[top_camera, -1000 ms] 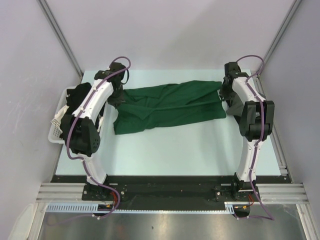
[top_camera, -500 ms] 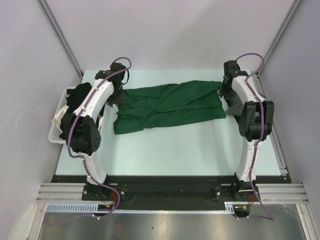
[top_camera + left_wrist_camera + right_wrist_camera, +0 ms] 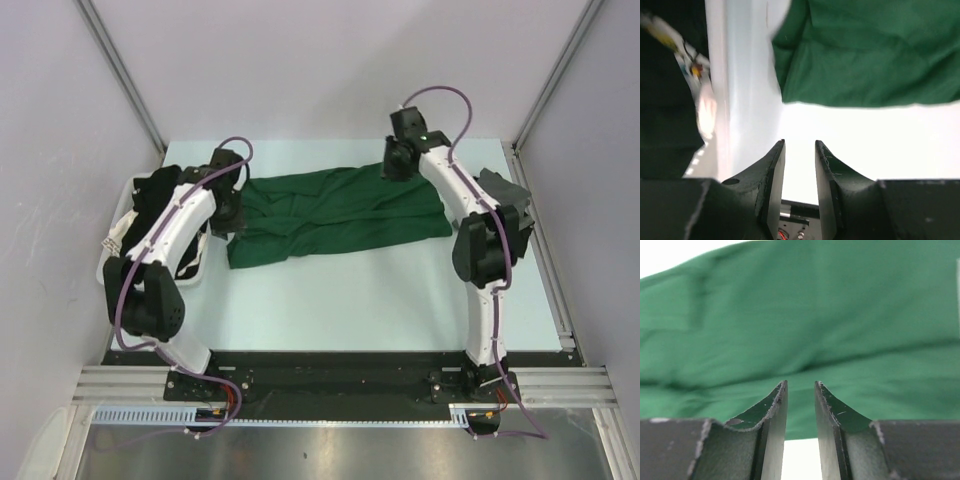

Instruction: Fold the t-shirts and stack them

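A dark green t-shirt [image 3: 335, 212] lies spread and creased across the middle of the table. My left gripper [image 3: 232, 212] hovers at its left edge, open. In the left wrist view the left gripper [image 3: 799, 144] has bare table between its fingers, and the green t-shirt [image 3: 870, 50] lies just beyond the tips. My right gripper [image 3: 396, 170] is over the shirt's far edge, open. The right wrist view shows the right gripper [image 3: 800, 385] above the green t-shirt [image 3: 800, 315], gripping nothing. A grey t-shirt [image 3: 500, 186] lies at the right, partly behind the right arm.
A white slatted basket [image 3: 112, 250] stands at the table's left edge with black t-shirts [image 3: 155, 192] heaped in it. In the left wrist view the basket [image 3: 705, 110] is close on the left. Grey walls enclose the table on three sides.
Both grippers have opened and let go of the green t-shirt. The right arm has swung from the shirt's right end to its far edge. The left arm has shifted slightly.
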Available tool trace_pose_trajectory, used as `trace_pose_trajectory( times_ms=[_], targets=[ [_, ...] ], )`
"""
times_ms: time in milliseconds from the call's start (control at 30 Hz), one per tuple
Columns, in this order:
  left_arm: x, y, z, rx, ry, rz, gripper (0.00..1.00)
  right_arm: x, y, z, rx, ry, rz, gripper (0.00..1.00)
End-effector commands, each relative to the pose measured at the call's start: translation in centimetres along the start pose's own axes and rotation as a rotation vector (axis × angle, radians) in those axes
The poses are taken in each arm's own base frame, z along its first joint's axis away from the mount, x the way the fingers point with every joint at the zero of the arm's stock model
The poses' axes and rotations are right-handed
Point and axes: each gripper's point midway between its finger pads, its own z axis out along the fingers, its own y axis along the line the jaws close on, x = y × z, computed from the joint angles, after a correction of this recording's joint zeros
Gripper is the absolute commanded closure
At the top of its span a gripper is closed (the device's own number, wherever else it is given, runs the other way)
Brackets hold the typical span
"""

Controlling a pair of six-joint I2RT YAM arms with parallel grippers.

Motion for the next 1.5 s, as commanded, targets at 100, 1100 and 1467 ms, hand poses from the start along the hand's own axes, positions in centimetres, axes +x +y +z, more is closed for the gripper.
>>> trace_pose_trajectory(
  times_ms=[100, 1100, 1467],
  targets=[
    [3.3, -0.4, -2.8, 0.126, -0.04, -0.088, 0.64, 1.3, 10.3, 0.2, -0.223, 0.026, -0.043, 0.67],
    [8.1, 0.5, -4.5, 0.167, -0.013, -0.136, 0.63, 13.4, 25.3, -0.5, -0.627, 0.283, -0.13, 0.61],
    [9.0, 0.8, -4.9, 0.168, -0.006, -0.136, 0.63, 16.8, 26.2, -0.5, -0.636, 0.345, -0.145, 0.59]
  ],
)
